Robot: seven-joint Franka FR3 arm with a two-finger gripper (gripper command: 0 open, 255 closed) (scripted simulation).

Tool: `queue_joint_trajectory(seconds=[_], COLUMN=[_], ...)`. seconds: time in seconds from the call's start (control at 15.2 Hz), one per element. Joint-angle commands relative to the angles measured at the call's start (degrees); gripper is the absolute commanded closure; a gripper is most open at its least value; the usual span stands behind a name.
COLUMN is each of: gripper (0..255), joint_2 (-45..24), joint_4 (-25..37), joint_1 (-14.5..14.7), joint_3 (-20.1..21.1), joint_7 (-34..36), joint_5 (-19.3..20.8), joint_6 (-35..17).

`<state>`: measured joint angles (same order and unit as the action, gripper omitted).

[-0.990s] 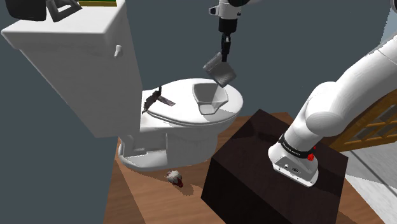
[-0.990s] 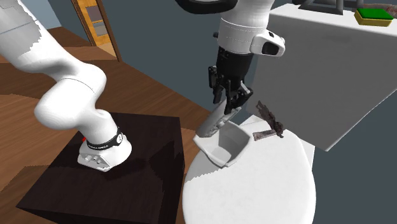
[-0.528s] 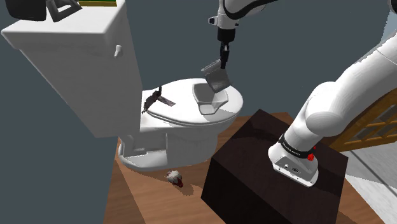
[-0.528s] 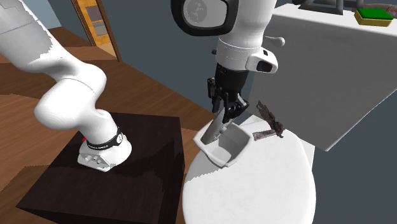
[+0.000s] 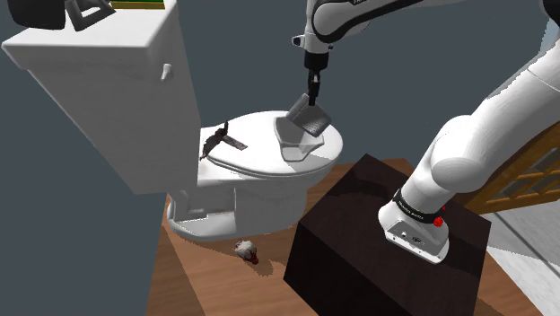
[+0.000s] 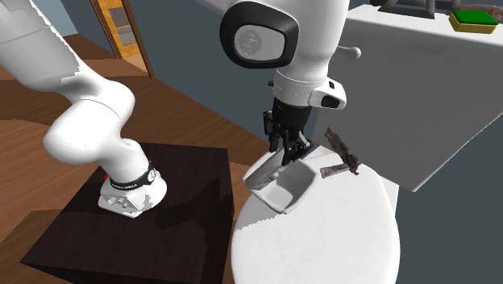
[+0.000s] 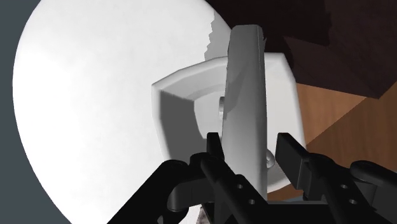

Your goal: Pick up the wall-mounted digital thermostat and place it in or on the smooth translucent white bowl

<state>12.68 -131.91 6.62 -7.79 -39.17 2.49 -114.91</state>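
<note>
Home bathroom: white toilet [image 5: 256,153] with tank [image 5: 99,81], wood-plank floor [image 5: 206,278], blue-grey walls [image 5: 54,233], panelled door [image 6: 121,32].

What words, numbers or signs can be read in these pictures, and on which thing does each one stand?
None can be read for certain.
Black band at the arm's foot: tiny white marks, too small to read.
Thermostat: no digits or label show.
White bowl and toilet lid: plain, no text.
</note>
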Motion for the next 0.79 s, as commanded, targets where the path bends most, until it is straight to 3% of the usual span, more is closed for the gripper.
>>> queue_joint_trajectory(seconds=[0.0,0.33,0.4,0.73], gripper=[255,255,0,0], joint_2=[-0.28,-0.28,-0.28,-0.28], joint_4=[-0.53,-0.53,-0.47,-0.53], joint_1=[-0.04,-0.06,-0.06,-0.06], joint_3=[-0.04,-0.03,-0.03,-0.03], joint_7=[0.01,0.01,0.00,0.01], joint_5=[0.03,0.03,0.03,0.03], joint_6=[-0.31,-0.31,-0.26,-0.31])
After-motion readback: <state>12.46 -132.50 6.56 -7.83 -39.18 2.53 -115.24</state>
